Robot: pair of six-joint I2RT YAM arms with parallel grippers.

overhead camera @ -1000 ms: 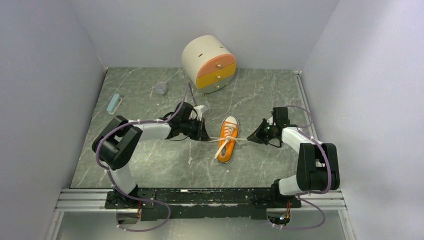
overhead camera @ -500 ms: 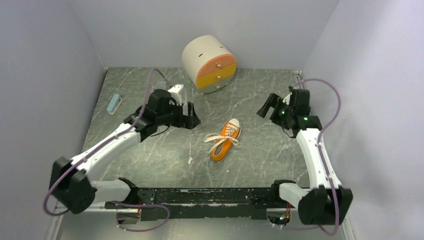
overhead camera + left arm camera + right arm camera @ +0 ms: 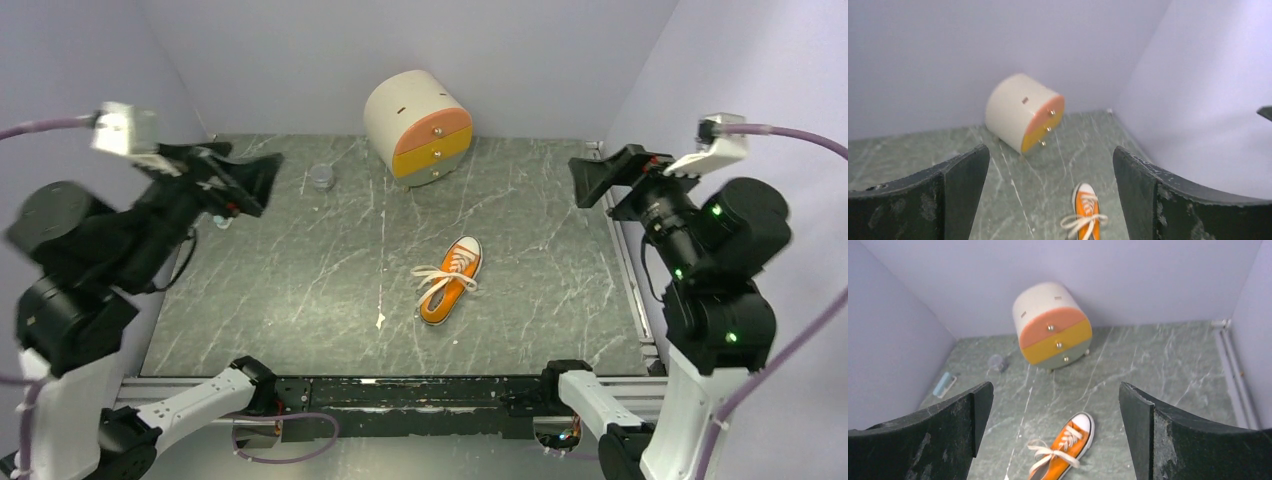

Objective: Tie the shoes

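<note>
From above, you see the orange sneaker [image 3: 448,285] mid-table [image 3: 300,280], toe cap white, white laces splayed sideways. The left gripper [image 3: 262,182] and right gripper [image 3: 590,182] gape wide, holding nothing. In each wrist view, the sneaker lies far below spread fingers.

Soft, even light fills the pale-walled booth, leaving only faint shadows beneath the sneaker [image 3: 449,283] at centre and the cabinet [image 3: 418,127] at upper centre of the overhead frame. The table [image 3: 300,290] reads matte. At left, the left arm [image 3: 100,240] smears with motion blur (the right arm [image 3: 715,240] is crisper). The left wrist view is soft beyond the gripper fingers; the right wrist view is sharp.
</note>
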